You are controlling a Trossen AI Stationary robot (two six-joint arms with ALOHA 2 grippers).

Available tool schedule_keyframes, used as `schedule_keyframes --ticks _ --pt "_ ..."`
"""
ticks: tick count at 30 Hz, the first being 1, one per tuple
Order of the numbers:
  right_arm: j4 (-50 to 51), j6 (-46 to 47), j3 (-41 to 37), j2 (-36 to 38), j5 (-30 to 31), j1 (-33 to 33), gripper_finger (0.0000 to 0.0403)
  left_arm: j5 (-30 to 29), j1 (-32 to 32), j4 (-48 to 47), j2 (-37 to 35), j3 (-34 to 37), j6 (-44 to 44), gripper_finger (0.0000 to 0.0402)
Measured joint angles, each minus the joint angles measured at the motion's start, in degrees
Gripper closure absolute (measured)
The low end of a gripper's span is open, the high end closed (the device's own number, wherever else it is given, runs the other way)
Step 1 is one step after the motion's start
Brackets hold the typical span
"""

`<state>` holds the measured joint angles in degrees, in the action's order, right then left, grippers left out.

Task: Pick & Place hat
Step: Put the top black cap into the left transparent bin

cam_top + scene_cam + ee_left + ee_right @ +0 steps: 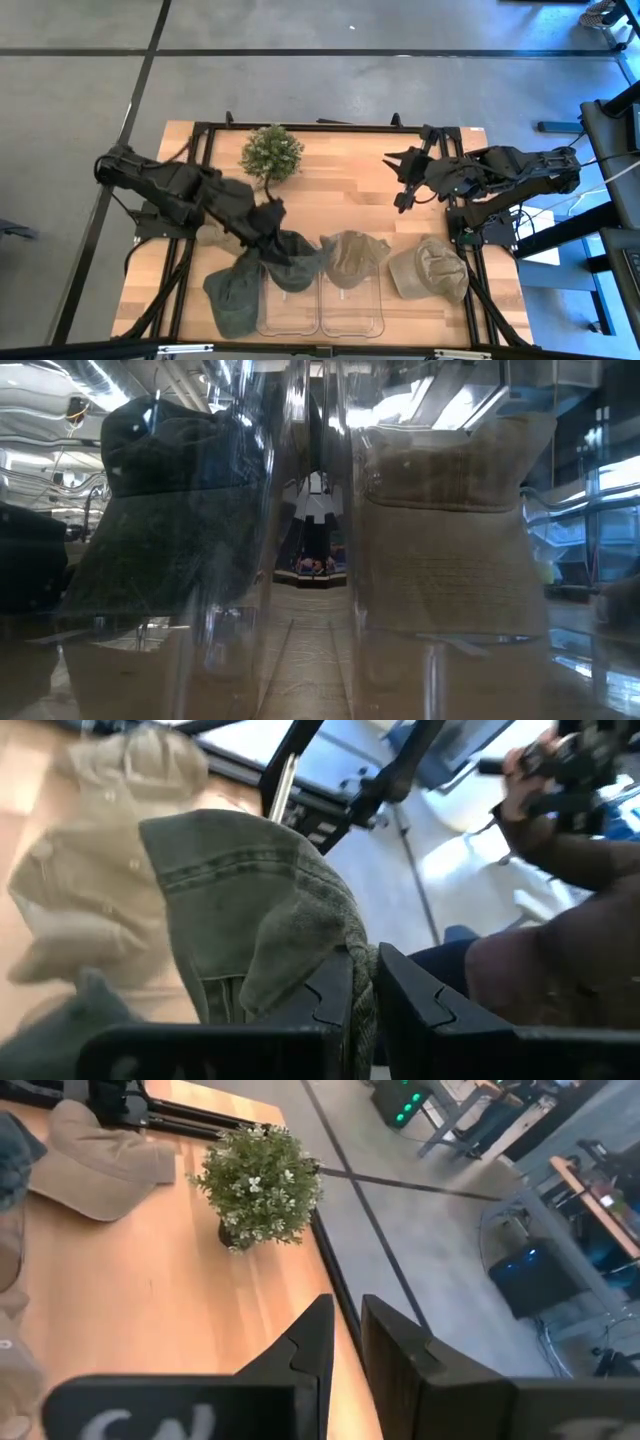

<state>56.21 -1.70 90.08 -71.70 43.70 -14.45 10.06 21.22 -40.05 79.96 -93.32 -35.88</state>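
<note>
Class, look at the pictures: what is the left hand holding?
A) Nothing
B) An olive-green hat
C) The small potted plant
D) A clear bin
B: in the left wrist view, the left hand is shut on the bunched fabric of an olive-green hat.

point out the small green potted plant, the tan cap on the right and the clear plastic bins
small green potted plant (271, 153), high view, foliage
tan cap (430, 269), high view, crown
clear plastic bins (352, 315), high view, right bin's floor

A wooden worktop framed by black rails is seen. A small potted plant stands near its far edge. Two clear bins sit side by side at the near edge, flanked by a green cap and a tan cap.
</note>
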Motion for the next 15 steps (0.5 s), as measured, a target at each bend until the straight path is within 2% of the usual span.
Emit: schedule_keyframes --ticks 3,8,15 --pt "-0.2 0.1 0.0 0.0 -0.3 0.0 0.0345 -4.5 2.5 -2.1 1.3 0.0 -2.7 0.0375" --pt "-1.2 1.7 0.0 0.0 -0.3 0.0 0.0345 -15.4 7.2 -5.4 3.6 0.0 -4.4 0.0375" --pt "-3.7 1.3 0.0 0.0 -0.3 0.0 0.0345 -23.0 10.3 -4.8 6.8 0.0 -4.6 0.0375"
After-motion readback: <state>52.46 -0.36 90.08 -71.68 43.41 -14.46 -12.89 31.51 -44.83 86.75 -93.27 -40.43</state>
